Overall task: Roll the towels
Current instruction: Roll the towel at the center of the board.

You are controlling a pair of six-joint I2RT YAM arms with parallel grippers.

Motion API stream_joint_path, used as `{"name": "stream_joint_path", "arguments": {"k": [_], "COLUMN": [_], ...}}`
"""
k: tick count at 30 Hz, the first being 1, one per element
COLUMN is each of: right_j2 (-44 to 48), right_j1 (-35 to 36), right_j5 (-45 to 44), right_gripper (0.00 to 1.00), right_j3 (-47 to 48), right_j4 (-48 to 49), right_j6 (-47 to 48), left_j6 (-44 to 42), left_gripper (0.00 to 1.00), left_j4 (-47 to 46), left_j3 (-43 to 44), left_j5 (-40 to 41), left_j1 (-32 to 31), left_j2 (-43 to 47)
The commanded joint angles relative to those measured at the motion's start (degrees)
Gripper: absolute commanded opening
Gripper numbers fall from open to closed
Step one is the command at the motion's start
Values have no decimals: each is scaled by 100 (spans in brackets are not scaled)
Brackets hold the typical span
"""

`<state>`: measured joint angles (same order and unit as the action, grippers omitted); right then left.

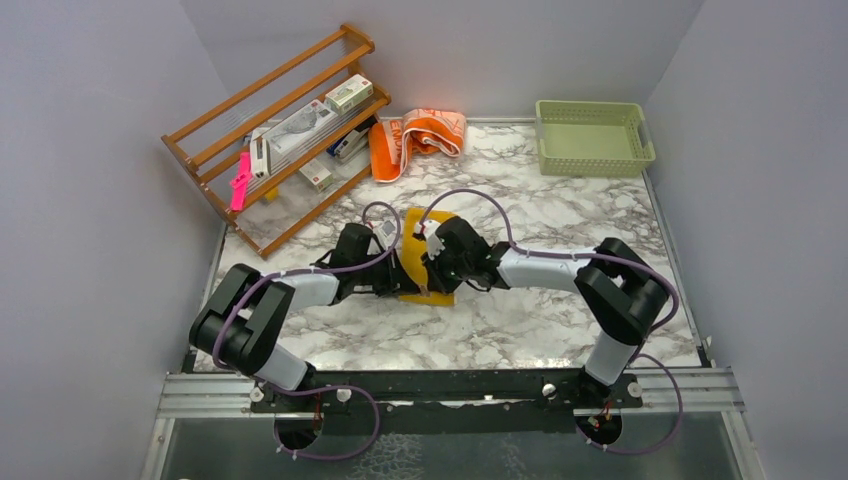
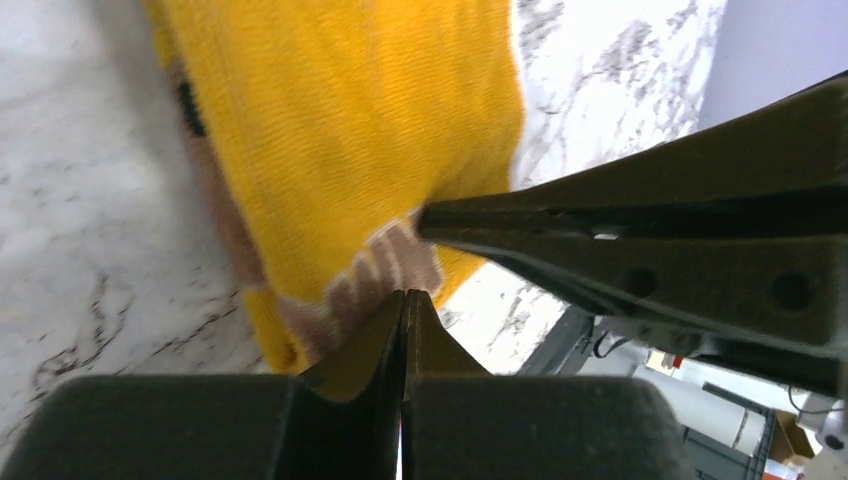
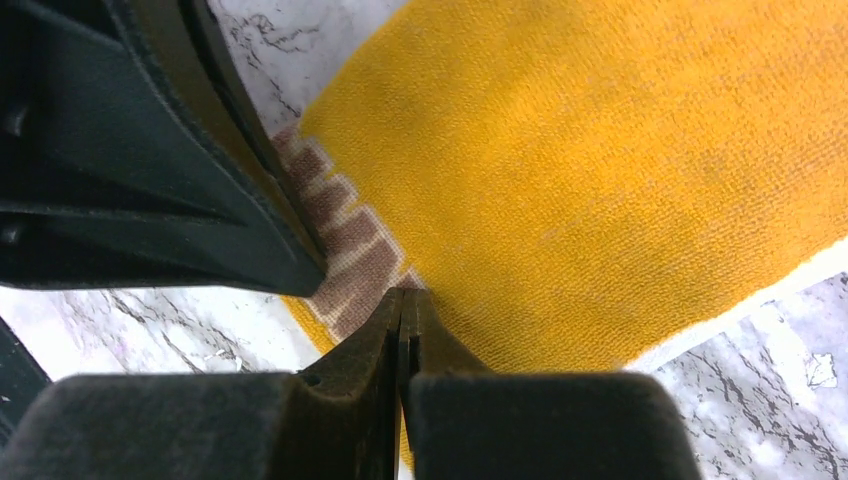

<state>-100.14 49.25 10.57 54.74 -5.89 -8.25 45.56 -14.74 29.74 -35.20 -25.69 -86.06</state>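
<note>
The mustard-yellow towel (image 1: 428,262) lies mid-table, pinned between both grippers. It has a brown-and-pale patterned band (image 2: 385,270) at one corner. My left gripper (image 2: 405,293) is shut, its tips resting on that band. My right gripper (image 3: 402,292) is shut, its tips on the towel (image 3: 600,170) beside the same band (image 3: 350,255). Through both closed jaw lines I see only thin slivers, with yellow cloth in the right one. From above, the left gripper (image 1: 398,280) and right gripper (image 1: 440,278) nearly touch. The orange and peach towel (image 1: 420,140) lies crumpled at the back.
A wooden rack (image 1: 280,130) with boxes and a pink item stands at the back left. A green basket (image 1: 592,137) sits at the back right. Grey walls close in three sides of the marble table (image 1: 560,220).
</note>
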Motion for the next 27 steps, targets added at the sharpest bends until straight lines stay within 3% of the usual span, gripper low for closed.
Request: {"name": "stream_joint_path", "arguments": {"k": [1, 10, 18, 23, 24, 27], "right_j2": [-70, 261, 833, 1152, 1198, 1293], "right_j1": [-209, -507, -567, -547, -519, -111], "right_j5": [275, 88, 42, 388, 207, -850], "right_gripper": [1, 1, 1, 1, 3, 50], "right_j3": [-205, -749, -988, -716, -593, -209], "right_j4": [156, -88, -336, -615, -746, -1227], "right_j6": [-206, -459, -617, -245, -197, 58], "left_j6": [-109, -423, -329, -97, -79, -82], "left_gripper": [0, 0, 0, 0, 0, 0], "left_j4": [-1, 626, 676, 645, 683, 930], "left_j3": [-277, -284, -415, -384, -341, -118], "left_j5": [495, 1171, 1178, 1084, 1084, 1088], "left_j1": [-31, 72, 100, 95, 91, 92], "left_j2": [-55, 19, 291, 594, 659, 899]}}
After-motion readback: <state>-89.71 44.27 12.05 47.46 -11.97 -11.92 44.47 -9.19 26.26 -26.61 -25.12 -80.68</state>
